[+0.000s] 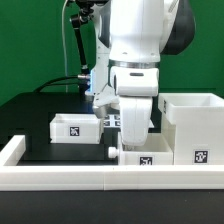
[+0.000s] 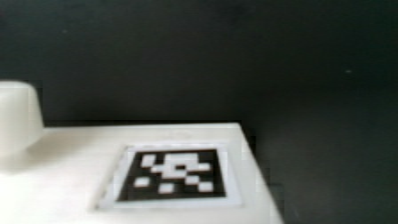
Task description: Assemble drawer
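The drawer parts are white plastic with black-and-white tags. The large hollow box (image 1: 195, 128) stands at the exterior view's right. One small tray (image 1: 75, 127) lies at the left. A second small tray (image 1: 146, 157) lies at the front, against the box. My gripper (image 1: 124, 148) hangs low over this front tray's left end, with the tray's round white knob just beside it. The wrist view shows a tagged white face (image 2: 178, 172) very close, and no fingers.
The low white border wall (image 1: 70, 177) runs along the front and up the left side (image 1: 12, 150). The table top (image 1: 40, 110) is black. A cable and a stand rise at the back (image 1: 72, 50). A blurred white part (image 2: 15, 112) sits at the wrist view's edge.
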Controlling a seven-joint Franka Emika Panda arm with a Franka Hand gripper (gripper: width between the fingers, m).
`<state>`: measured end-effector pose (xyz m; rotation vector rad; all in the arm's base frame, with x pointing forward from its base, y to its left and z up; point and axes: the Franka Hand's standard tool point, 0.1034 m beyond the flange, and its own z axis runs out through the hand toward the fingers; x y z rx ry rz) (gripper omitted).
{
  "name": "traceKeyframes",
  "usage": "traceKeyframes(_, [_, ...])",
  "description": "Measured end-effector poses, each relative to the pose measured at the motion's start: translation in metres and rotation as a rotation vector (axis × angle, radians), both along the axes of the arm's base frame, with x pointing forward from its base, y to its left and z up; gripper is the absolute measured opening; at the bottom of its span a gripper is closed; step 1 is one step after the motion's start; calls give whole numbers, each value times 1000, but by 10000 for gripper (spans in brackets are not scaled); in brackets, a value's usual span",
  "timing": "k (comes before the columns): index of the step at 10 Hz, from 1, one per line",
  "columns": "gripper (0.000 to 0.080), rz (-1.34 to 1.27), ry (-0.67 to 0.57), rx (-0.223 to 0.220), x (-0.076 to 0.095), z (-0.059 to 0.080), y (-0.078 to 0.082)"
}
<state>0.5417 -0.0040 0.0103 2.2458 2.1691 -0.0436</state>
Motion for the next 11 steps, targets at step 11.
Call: traceKeyframes(11, [42, 45, -4, -9, 3, 1, 17])
